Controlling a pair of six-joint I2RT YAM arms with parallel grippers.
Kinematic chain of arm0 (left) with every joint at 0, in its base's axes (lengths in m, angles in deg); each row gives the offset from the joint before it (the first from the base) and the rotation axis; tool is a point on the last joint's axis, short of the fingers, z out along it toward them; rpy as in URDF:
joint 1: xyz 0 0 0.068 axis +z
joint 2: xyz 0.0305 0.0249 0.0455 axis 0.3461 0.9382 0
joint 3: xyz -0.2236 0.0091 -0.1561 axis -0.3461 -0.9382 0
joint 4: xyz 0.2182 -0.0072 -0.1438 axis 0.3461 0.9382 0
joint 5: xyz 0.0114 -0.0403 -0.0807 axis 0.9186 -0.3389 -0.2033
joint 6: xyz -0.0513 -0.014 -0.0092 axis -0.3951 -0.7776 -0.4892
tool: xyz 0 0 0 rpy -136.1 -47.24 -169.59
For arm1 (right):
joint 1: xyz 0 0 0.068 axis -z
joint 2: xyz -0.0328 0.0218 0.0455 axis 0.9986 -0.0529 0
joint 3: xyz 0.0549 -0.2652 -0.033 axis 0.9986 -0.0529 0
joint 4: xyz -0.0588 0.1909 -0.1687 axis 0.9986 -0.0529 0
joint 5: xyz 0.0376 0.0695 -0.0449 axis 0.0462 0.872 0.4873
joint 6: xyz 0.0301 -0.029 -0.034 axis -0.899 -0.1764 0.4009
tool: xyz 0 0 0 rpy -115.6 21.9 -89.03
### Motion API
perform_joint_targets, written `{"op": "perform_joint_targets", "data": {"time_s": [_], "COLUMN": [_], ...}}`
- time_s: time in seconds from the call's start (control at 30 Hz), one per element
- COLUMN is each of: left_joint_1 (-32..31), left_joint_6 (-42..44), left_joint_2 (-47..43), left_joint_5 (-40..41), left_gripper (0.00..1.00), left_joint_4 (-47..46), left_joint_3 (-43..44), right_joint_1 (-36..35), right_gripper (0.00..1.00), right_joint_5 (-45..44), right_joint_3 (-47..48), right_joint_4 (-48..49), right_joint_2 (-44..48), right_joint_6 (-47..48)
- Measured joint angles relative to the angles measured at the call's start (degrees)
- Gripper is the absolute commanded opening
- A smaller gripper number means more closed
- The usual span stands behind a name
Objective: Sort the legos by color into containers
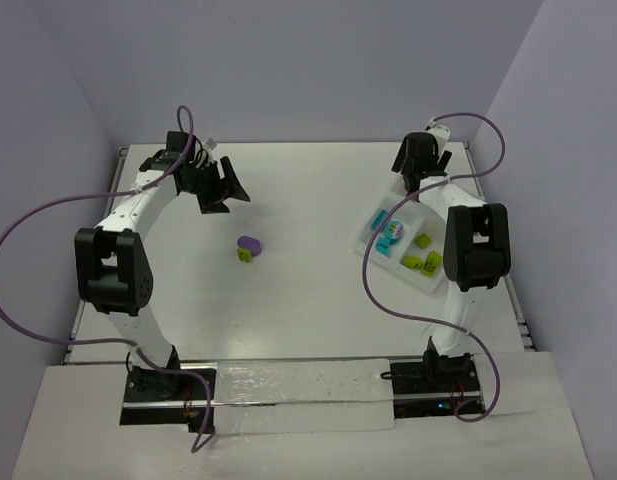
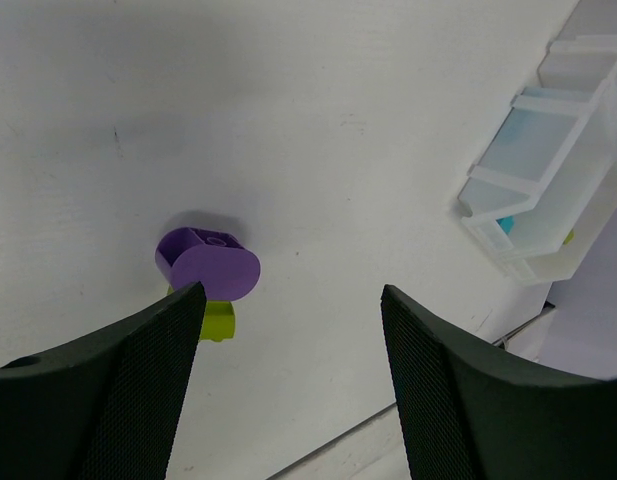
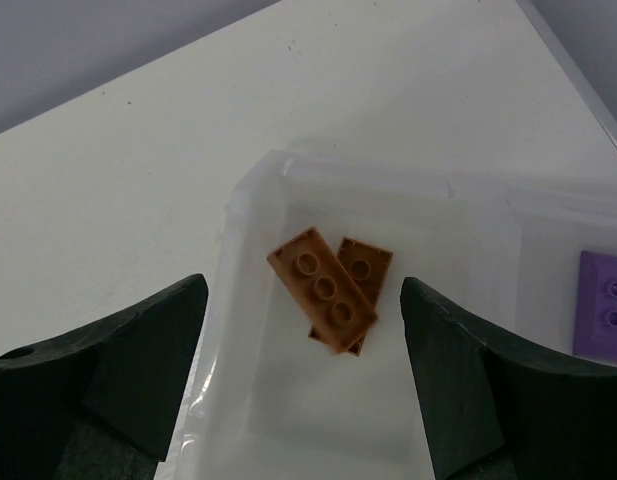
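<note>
At the left claw (image 2: 290, 305): jaws spread wide, nothing between them; you hang above the surface (image 2: 338, 120) without touching it.
Just past one fingertip (image 2: 183, 310): a rounded purple brick (image 2: 208, 262) stacked on a lime brick (image 2: 220, 318). The pair lies alone mid-surface, well apart from the tray (image 2: 528, 215).
Step in hand (judged): picking up this two-colour clump.
How to do it well: centre the gap over the purple brick first, since it sits off toward one finger. Come down straight and close on its flatter sides, not the curved end. Expect the lime brick to ride along or drop off; the two colours need splitting before either goes in.
At the right claw (image 3: 303, 300): jaws spread, empty, poised over the tray's corner compartment.
Beneath it: two orange bricks (image 3: 323, 290), one overlapping the other, in that compartment; a purple plate (image 3: 603, 305) next door.
Farther along the tray, top view: a cyan brick (image 1: 393, 230) and lime pieces (image 1: 423, 240) in other compartments.
Destination (judged): purple joins the purple plate, lime joins the lime pieces.
</note>
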Motion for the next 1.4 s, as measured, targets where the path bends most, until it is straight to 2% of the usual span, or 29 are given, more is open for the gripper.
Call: {"op": "perform_joint_targets", "data": {"time_s": [0.2,0.37,0.53,0.7,0.83,0.93,1.17,1.4], "left_joint_1": [0.0,0.0,-0.3,-4.2,-10.4,-13.2,-14.0,-16.0], "left_joint_6": [0.5,1.2,1.7,3.1,4.2,4.6,6.1,7.6], "left_joint_2": [-0.1,-4.3,-13.7,-21.2,-20.1,-18.5,-11.5,-6.3], "left_joint_5": [1.0,4.2,9.3,15.5,19.3,20.9,26.2,28.3], "left_gripper": [0.78,0.76,0.74,0.73,0.73,0.73,0.73,0.70], "left_joint_4": [0.7,1.0,2.5,3.3,3.4,3.0,-0.1,-2.9], "left_joint_3": [0.0,-3.2,-10.5,-18.5,-21.0,-21.6,-21.6,-21.1], "right_joint_1": [-0.2,-2.4,-10.3,-21.2,-25.7,-25.8,-25.5,-25.1], "right_gripper": [0.81,0.79,0.80,0.81,0.83,0.85,0.93,0.93], "right_joint_5": [1.2,4.1,7.3,9.9,11.2,11.4,10.3,9.6], "right_joint_3": [0.6,-4.1,-5.3,-4.3,-5.4,-6.2,-6.3,-5.7], "right_joint_4": [-1.3,-1.5,-1.5,-6.1,-10.1,-12.7,-17.3,-19.8], "right_joint_2": [1.0,9.1,18.6,20.5,20.8,21.4,24.5,26.5], "right_joint_6": [-0.7,-0.7,0.0,1.2,1.1,0.0,1.2,3.2]}}
